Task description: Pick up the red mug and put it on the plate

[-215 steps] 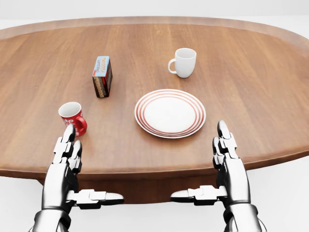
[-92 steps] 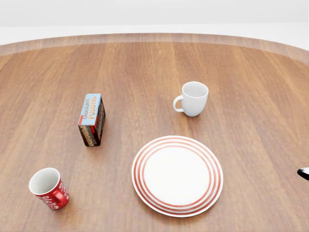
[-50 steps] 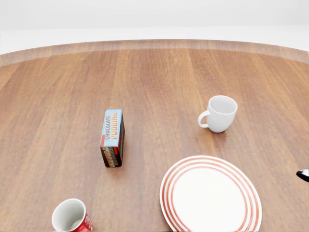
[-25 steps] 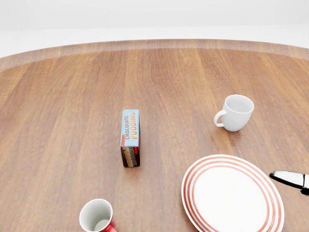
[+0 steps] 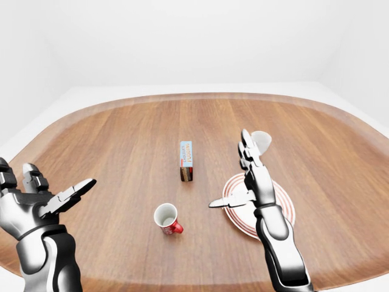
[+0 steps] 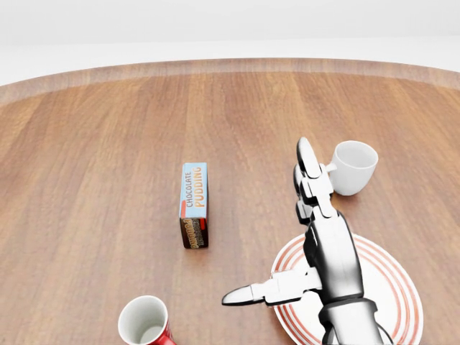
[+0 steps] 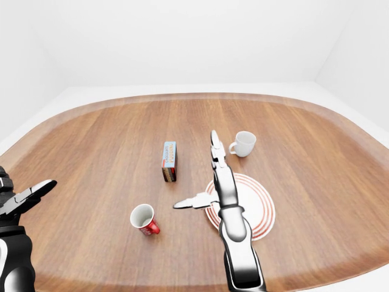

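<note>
Hovering over the plate (image 7: 258, 207), the right hand (image 6: 316, 237) is spread wide, holding nothing. Left hand (image 5: 42, 201) is likewise splayed and empty, well apart from the red mug (image 5: 166, 218) on the surface (image 5: 121, 140).

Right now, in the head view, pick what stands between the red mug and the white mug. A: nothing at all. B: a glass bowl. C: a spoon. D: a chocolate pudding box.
D: the chocolate pudding box stands upright on the table, above the red mug and to the left of the white mug in the head view.
</note>
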### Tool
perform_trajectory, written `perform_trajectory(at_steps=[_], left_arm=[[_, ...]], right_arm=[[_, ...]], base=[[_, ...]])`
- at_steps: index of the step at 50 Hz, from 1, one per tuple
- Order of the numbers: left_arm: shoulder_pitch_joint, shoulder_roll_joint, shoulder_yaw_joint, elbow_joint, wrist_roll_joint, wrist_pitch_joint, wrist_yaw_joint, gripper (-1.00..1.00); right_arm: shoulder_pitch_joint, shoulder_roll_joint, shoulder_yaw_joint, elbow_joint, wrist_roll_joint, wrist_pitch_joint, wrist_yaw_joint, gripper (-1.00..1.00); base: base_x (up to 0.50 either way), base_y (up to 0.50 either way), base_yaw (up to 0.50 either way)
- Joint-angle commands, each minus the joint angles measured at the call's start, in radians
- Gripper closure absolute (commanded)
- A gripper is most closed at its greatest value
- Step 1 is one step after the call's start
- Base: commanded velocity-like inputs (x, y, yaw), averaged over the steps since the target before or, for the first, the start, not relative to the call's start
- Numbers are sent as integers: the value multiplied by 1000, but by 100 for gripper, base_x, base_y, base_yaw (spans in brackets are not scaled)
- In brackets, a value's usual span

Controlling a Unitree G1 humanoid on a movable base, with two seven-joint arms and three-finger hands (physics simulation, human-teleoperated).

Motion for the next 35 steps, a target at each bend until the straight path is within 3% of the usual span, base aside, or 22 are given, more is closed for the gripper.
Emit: perform_trajectory(at_steps=[1, 12, 15, 16, 19, 22, 29, 35], left_arm=[[1, -2, -2, -1, 0, 0, -2, -100], [-1, 0, -5, 16, 1, 0, -4, -100], [0, 0, -3, 12, -1, 0, -2, -100], [1, 0, -2, 9, -3, 0, -2, -100], [0, -1, -5, 10, -3, 0, -3, -100], [1, -1, -3, 8, -4, 0, -3, -100], [2, -1, -2, 6, -5, 0, -4, -100], [1, -3, -5, -3, -2, 0, -1, -100]], right_arm=[[-11, 37, 209, 145, -134, 0, -31, -100], [-7, 61, 299, 264, -202, -44, -51, -100], [-11, 69, 312, 324, -218, -80, -62, -100], [-6, 71, 314, 311, -218, -71, -56, -100], [-9, 73, 316, 336, -221, -85, -58, -100], [-22, 83, 313, 409, -220, -121, -63, -100], [-35, 104, 313, 529, -235, -175, -72, -100], [-48, 126, 311, 621, -263, -175, -78, -100]], base=[[0, 0, 0], [0, 0, 0], [0, 0, 0], [0, 0, 0], [0, 0, 0], [0, 0, 0], [0, 0, 0], [0, 0, 0]])
